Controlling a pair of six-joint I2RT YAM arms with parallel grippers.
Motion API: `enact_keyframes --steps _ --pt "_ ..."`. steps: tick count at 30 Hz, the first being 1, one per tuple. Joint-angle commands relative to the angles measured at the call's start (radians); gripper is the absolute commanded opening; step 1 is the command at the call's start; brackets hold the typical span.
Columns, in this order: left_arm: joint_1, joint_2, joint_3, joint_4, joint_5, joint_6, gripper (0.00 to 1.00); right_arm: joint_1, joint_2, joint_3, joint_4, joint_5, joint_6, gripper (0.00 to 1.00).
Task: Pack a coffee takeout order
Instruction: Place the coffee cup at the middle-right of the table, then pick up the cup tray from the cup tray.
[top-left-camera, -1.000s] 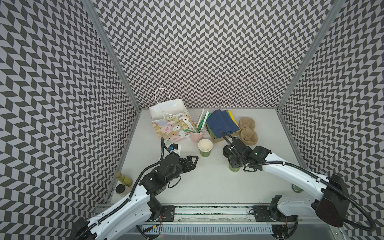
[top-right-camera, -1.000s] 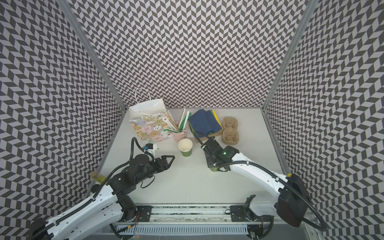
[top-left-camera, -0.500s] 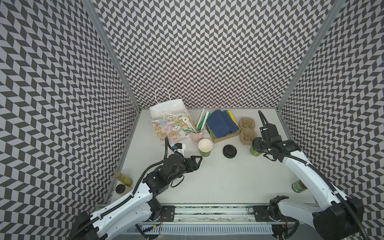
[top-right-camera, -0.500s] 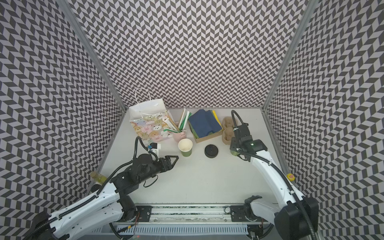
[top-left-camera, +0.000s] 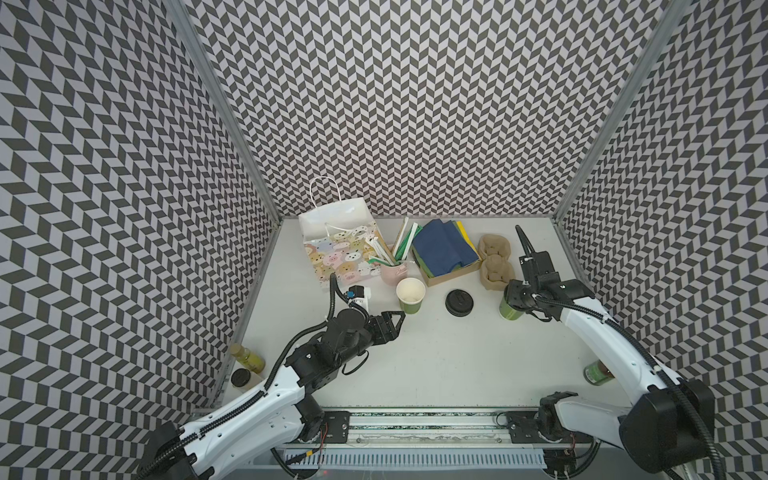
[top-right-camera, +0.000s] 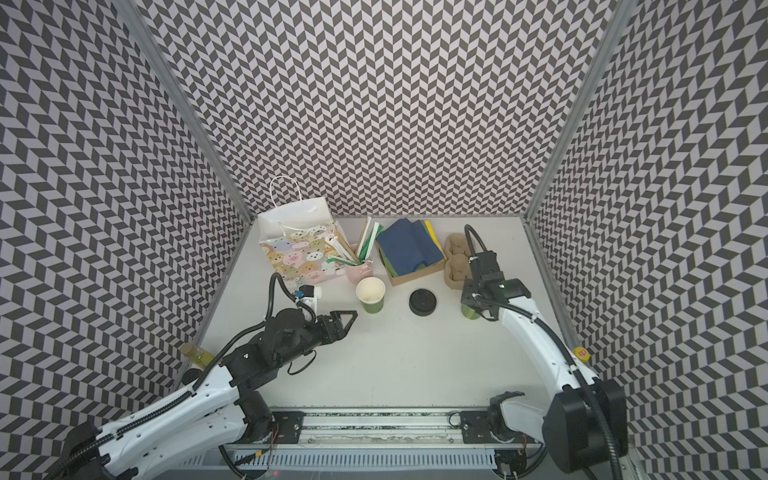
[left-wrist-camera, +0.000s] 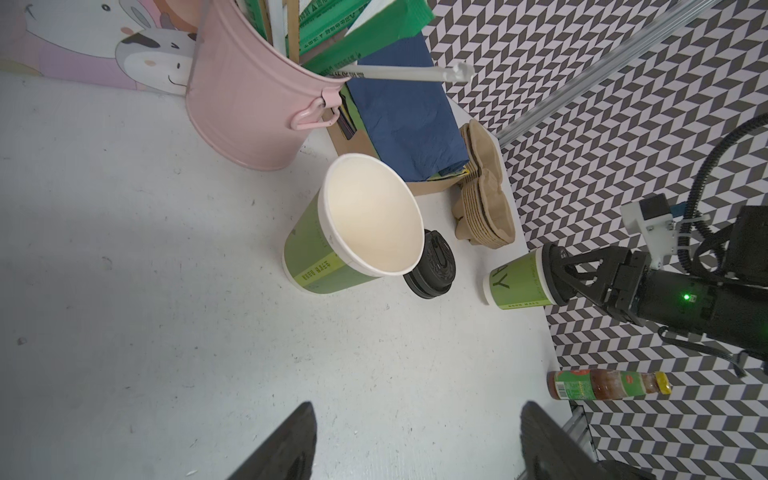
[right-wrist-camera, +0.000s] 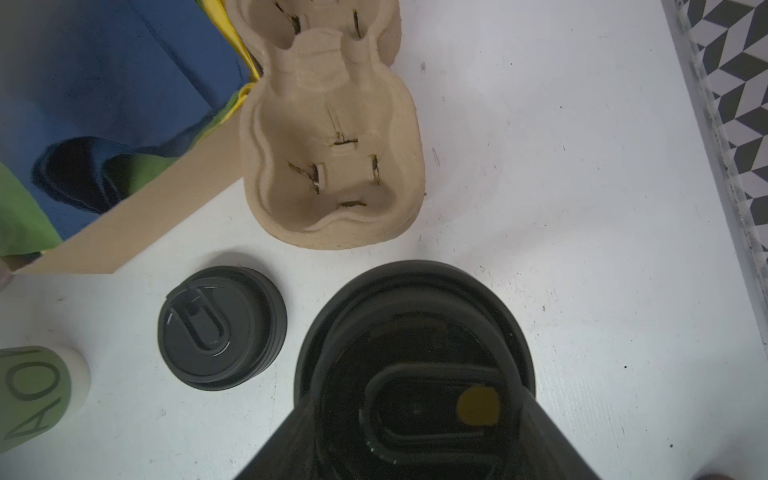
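Observation:
My right gripper is shut on a small green paper cup that wears a black lid. It holds the cup by its top, just in front of the tan pulp cup carrier. A second green cup stands open and white inside, left of a loose black lid. Dark blue napkins lie in a cardboard box. My left gripper is open and empty, a short way in front of the open cup.
A cartoon gift bag stands at the back left. Beside it a pink bucket holds straws and stirrers. Small bottles sit by the left wall, and a sauce bottle stands by the right wall.
My right gripper carried the lidded cup from the table's middle to the right, beside the carrier, uncovering the loose lid. My left gripper moved forward toward the open cup.

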Motion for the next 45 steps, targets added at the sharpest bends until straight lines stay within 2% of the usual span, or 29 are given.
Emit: enact_keyframes --steps 1,9,17,22,28,33,36,40,45 --pt "-0.004 -0.023 0.05 -0.014 -0.035 0.028 0.78 -0.014 0.011 -0.015 0.037 -0.026 -0.005 0.6" --pt "-0.003 -0.039 0.049 -0.025 -0.032 0.035 0.79 -0.029 0.025 -0.025 0.036 -0.029 0.002 0.63" --pt "-0.004 -0.041 0.05 -0.019 -0.03 0.041 0.8 -0.03 0.008 -0.024 0.032 -0.027 0.002 0.79" --pt "-0.004 -0.042 0.069 -0.033 -0.031 0.047 0.81 -0.029 0.012 0.001 0.02 -0.003 -0.004 0.85" --pt "-0.002 -0.042 0.096 -0.05 -0.05 0.063 0.81 -0.029 0.017 0.078 -0.012 0.023 -0.011 0.87" --pt "0.011 -0.011 0.173 -0.089 -0.058 0.098 0.82 -0.029 0.061 0.244 -0.063 -0.03 -0.035 0.86" --pt "0.046 -0.001 0.241 -0.14 -0.058 0.136 0.83 -0.028 0.095 0.319 -0.027 -0.06 -0.057 0.84" --pt "0.154 0.0 0.342 -0.215 -0.019 0.2 0.84 -0.026 0.222 0.381 -0.02 -0.095 -0.05 0.76" --pt "0.299 0.001 0.413 -0.26 -0.003 0.288 0.86 -0.029 0.417 0.498 -0.075 -0.008 -0.049 0.74"
